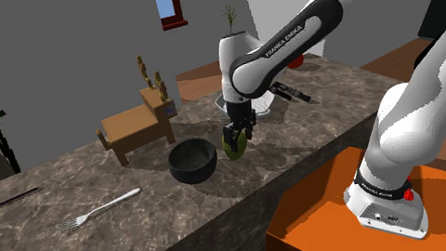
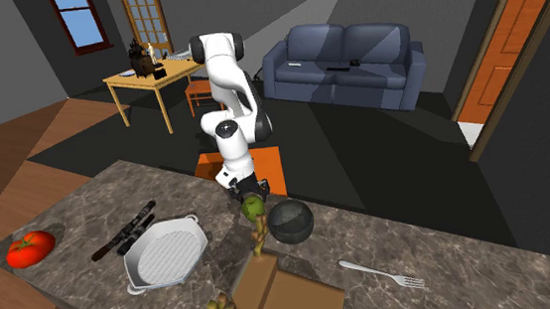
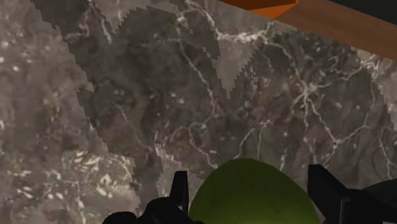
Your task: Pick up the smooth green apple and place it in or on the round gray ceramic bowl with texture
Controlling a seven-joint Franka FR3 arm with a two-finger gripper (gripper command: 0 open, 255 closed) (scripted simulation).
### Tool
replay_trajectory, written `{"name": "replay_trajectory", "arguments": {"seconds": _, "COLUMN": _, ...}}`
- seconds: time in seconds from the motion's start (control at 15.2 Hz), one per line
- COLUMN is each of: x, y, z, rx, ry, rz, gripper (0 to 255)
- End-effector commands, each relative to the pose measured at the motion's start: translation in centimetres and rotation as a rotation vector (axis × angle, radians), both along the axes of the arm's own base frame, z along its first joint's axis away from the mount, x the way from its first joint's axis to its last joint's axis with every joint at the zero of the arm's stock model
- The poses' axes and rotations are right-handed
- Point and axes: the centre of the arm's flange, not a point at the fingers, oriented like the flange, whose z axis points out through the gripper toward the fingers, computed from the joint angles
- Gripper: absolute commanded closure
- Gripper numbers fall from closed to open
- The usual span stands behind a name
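Two black fingers (image 3: 180,191) clasp the apple (image 3: 254,194), one on each side. The claw (image 1: 235,136) points down, closed on the fruit. Apple is green and smooth, low over the marble counter (image 1: 51,178); cannot tell if it touches the stone. It sits close to the counter's long edge on the side of the orange stand (image 1: 324,225), about midway along.

Bowl (image 1: 192,160) is just beside the apple on the shoulder view's left, apart from it. It is dark, round and upright.

Wooden figure (image 1: 137,130) stands behind the bowl, toward the far edge.

Fork (image 1: 99,208) lies flat near the stand-side edge, well apart from the bowl, further to the shoulder view's left. A thin dark stick (image 1: 8,199) lies beyond it, toward that end.

At the counter's other end, in the second exterior view: white ridged pan (image 2: 166,254), knife (image 2: 124,232) just beside it, tomato (image 2: 28,247) near the corner.
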Motion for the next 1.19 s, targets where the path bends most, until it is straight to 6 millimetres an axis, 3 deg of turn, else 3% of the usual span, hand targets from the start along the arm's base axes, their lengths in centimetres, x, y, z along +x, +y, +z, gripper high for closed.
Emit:
{"name": "replay_trajectory", "arguments": {"seconds": 0.0, "x": 0.0, "y": 0.0, "z": 0.4, "rx": 0.000, "ry": 0.002, "rz": 0.000, "gripper": 255}}
{"name": "replay_trajectory", "arguments": {"seconds": 1.12, "x": 0.0, "y": 0.0, "z": 9.4, "rx": 0.000, "ry": 0.002, "rz": 0.000, "gripper": 255}}
